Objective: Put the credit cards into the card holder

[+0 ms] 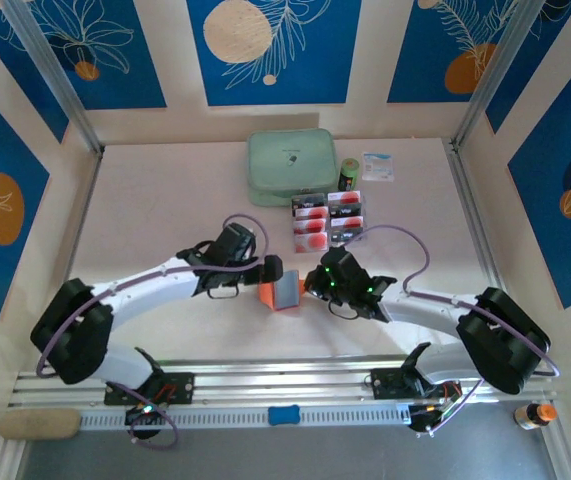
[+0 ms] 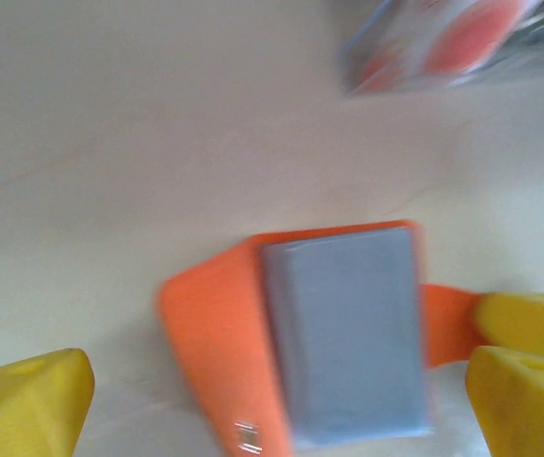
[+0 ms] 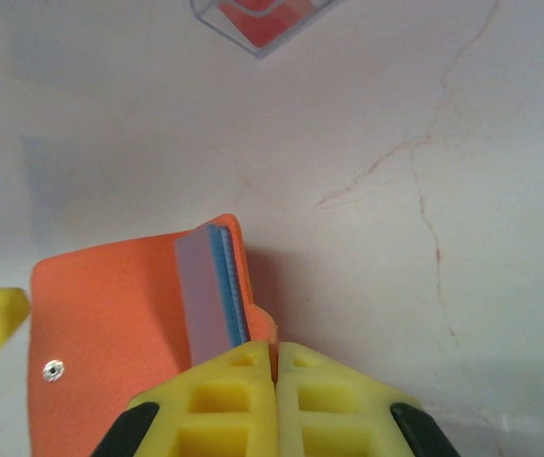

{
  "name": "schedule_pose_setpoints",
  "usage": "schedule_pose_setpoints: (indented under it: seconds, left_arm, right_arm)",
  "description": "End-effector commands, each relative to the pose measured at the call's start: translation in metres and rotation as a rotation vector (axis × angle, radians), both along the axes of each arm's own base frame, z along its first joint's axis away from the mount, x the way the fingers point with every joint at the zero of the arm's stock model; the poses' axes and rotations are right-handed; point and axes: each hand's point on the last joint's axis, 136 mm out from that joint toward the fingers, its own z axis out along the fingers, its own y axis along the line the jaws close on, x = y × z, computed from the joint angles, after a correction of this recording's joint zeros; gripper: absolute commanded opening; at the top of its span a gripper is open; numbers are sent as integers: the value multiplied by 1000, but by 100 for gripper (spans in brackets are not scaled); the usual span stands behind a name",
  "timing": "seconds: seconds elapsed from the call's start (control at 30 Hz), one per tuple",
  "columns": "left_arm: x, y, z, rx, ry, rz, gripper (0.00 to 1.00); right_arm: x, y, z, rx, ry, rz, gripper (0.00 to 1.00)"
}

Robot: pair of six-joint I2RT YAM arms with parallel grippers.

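Observation:
The orange card holder lies open on the table between both arms, with a grey-blue pocket stack inside it. My left gripper is open, its yellow fingers standing wide on either side of the holder. My right gripper is shut on the holder's thin orange edge flap beside the pockets. In the top view it sits just right of the holder. The credit cards lie in rows in a clear tray behind the grippers, blurred in the left wrist view.
A mint-green case sits at the back, with a small green can and a white packet to its right. A little orange bottle and a tan pad lie by the near rail.

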Motion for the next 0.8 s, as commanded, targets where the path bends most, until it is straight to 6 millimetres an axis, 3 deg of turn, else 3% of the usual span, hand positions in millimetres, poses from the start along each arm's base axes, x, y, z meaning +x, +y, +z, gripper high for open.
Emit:
schedule_pose_setpoints:
  seconds: [0.0, 0.13, 0.27, 0.47, 0.6, 0.77]
  left_arm:
    - [7, -21, 58, -171, -48, -8, 100]
    - [5, -45, 92, -327, -60, -6, 100]
    - [-7, -68, 96, -410, -39, -17, 100]
    - [-21, -79, 55, -453, 12, 36, 100]
    - [-21, -60, 18, -389, 18, 102, 100]
    - [-17, -31, -13, -284, -9, 152, 100]
  right_arm:
    - [4, -3, 8, 3, -33, -46, 0]
    - [5, -1, 10, 3, -37, -51, 0]
    - [5, 0, 7, 5, -29, -51, 0]
    - [5, 2, 5, 8, -24, -51, 0]
    - [4, -1, 2, 5, -20, -59, 0]
    - [2, -5, -5, 7, -2, -59, 0]
